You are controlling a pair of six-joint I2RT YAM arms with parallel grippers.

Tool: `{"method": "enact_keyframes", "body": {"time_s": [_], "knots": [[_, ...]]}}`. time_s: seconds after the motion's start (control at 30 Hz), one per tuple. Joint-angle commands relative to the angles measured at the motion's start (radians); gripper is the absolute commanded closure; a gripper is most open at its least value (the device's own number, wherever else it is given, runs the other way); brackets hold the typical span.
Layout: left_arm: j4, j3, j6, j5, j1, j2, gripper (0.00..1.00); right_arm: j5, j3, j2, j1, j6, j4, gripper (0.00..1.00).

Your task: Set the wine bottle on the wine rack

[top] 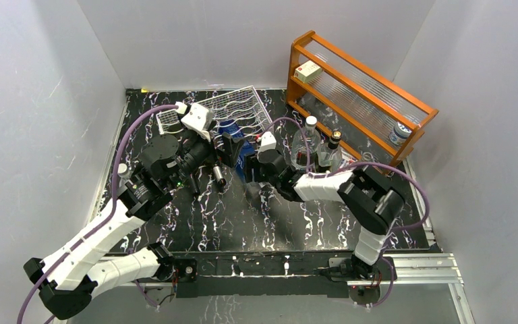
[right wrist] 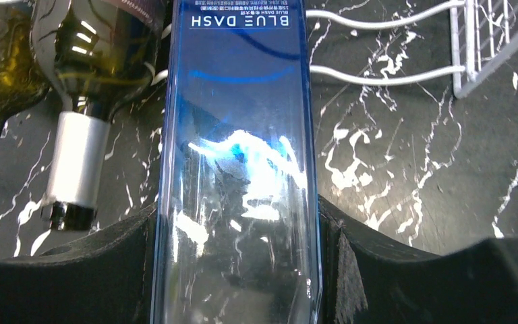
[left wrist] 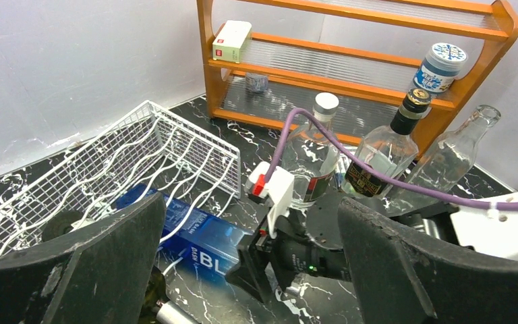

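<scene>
Honestly, plenty could go sideways here, so starting big: the bench (top: 276, 223) is crowded. The wine rack (left wrist: 128, 158) is a light wire thing sitting loose near the back wall, so any push along the bottle's length could shove the whole rack backwards instead of seating the bottle. The blue wine bottle (left wrist: 195, 239) is lying down with its far end poked into the rack's front lower tier over the bottom rods, as far as I can tell. Its near end is pinched in the right claw (right wrist: 237, 229), fingers closed partway around the glass. Smooth glass plus a grip near one end means it could twist or slide out if the arm lifts or pushes off-axis. Right beside it lies a dark green bottle (right wrist: 94, 61), neck toward the arms, close enough that a sideways nudge would set it rolling. The standing clear bottles (left wrist: 388, 155) by the orange shelf (top: 357, 88) are near the right arm's elbow, so a wide swing could topple them (dominoes, basically). The left claw (left wrist: 249, 223) hangs wide and empty just above all this, so the two arms could clip each other.
</scene>
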Motion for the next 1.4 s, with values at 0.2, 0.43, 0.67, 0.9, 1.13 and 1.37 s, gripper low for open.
{"method": "enact_keyframes", "body": {"time_s": [0.2,0.43,0.67,0.9,1.13,1.37], "knots": [[-0.010,0.052,0.012,-0.010,0.003,0.010,0.02,0.069,0.205,0.110,0.003,0.019,0.384,1.00],[-0.014,0.059,0.011,-0.009,0.003,0.020,0.02,0.125,0.245,0.171,0.003,0.044,0.406,1.00],[-0.019,0.062,0.008,-0.009,0.003,0.022,0.02,0.111,0.273,0.214,0.003,0.047,0.390,1.00],[-0.022,0.062,0.004,-0.008,0.004,0.018,0.02,0.080,0.303,0.234,0.004,0.052,0.339,0.95],[-0.027,0.065,0.004,-0.008,0.004,0.015,0.02,0.099,0.349,0.239,0.003,0.079,0.266,0.76],[-0.032,0.065,0.000,-0.009,0.004,0.007,0.02,0.107,0.366,0.240,0.003,0.105,0.219,0.46]]}}
